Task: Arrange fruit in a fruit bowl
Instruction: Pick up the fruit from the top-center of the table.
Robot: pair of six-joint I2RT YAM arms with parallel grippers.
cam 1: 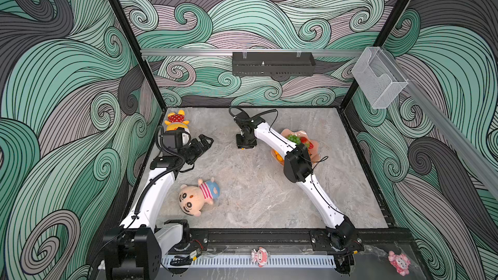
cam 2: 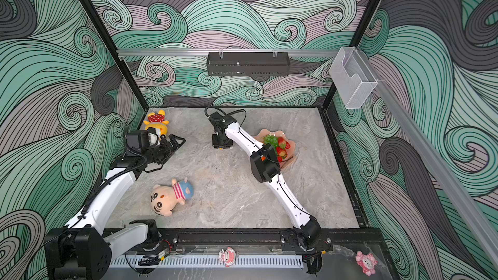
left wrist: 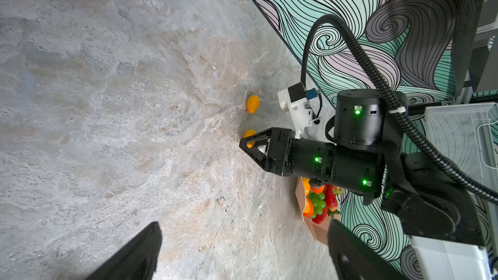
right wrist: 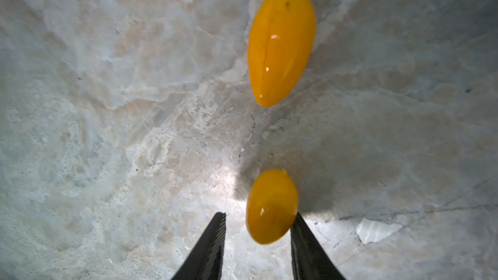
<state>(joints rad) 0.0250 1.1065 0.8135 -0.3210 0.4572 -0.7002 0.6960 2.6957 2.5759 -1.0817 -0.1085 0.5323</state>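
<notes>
Because the right gripper (right wrist: 258, 214) stands open astride the near kumquat (right wrist: 270, 206) on the table (right wrist: 107, 103), one finger (right wrist: 304, 238) touching it and the other clear, I'd centre first, then close gently so it doesn't squirt out. The bowl (cam 2: 275, 132), holding strawberries (cam 2: 281, 148) and grapes (cam 2: 270, 140), sits near, beside that arm.

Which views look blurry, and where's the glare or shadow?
Right wrist view: the near kumquat and right fingers look soft; glare patch and dark shadow on the table beside it. Left wrist view: left fingers blurred. Top views: evenly lit.
</notes>
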